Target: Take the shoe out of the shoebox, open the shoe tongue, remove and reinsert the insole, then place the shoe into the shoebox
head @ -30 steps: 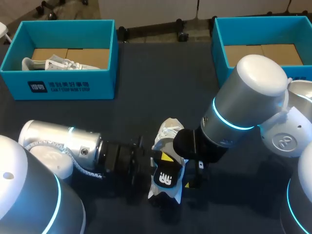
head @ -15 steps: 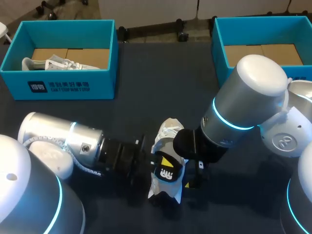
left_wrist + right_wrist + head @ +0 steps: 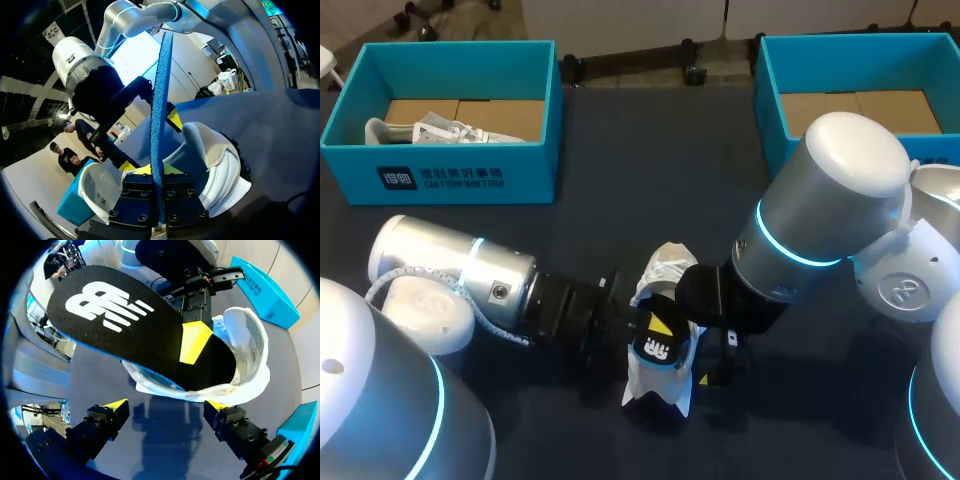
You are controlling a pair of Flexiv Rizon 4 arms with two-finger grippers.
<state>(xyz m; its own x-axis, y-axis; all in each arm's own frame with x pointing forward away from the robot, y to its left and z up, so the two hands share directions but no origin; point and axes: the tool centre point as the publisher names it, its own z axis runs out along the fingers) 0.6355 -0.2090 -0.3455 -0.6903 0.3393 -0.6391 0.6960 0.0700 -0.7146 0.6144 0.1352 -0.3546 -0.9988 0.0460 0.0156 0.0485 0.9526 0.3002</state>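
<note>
A white shoe (image 3: 667, 268) stands on the dark table, heel end towards me. Its black insole (image 3: 658, 352) with a white logo sticks out of the shoe opening, and my left gripper (image 3: 658, 326) is shut on it. In the left wrist view the insole (image 3: 160, 95) shows edge-on with a blue underside, pinched at my left gripper (image 3: 158, 186), with the shoe (image 3: 217, 160) beside it. My right gripper (image 3: 166, 407) stands open just beside the shoe (image 3: 247, 352), below the insole (image 3: 125, 322), touching neither. My left gripper's yellow fingertip (image 3: 193, 342) lies on the insole.
A teal shoebox (image 3: 445, 178) at the back left holds another white shoe (image 3: 432, 130). A second teal shoebox (image 3: 768, 105) stands at the back right, partly behind my right arm (image 3: 830, 200). Bare tabletop (image 3: 640, 170) lies between the boxes.
My left gripper has closed on the insole. The left arm has shifted a little to the right, and the insole has tilted slightly. The right arm has not moved.
</note>
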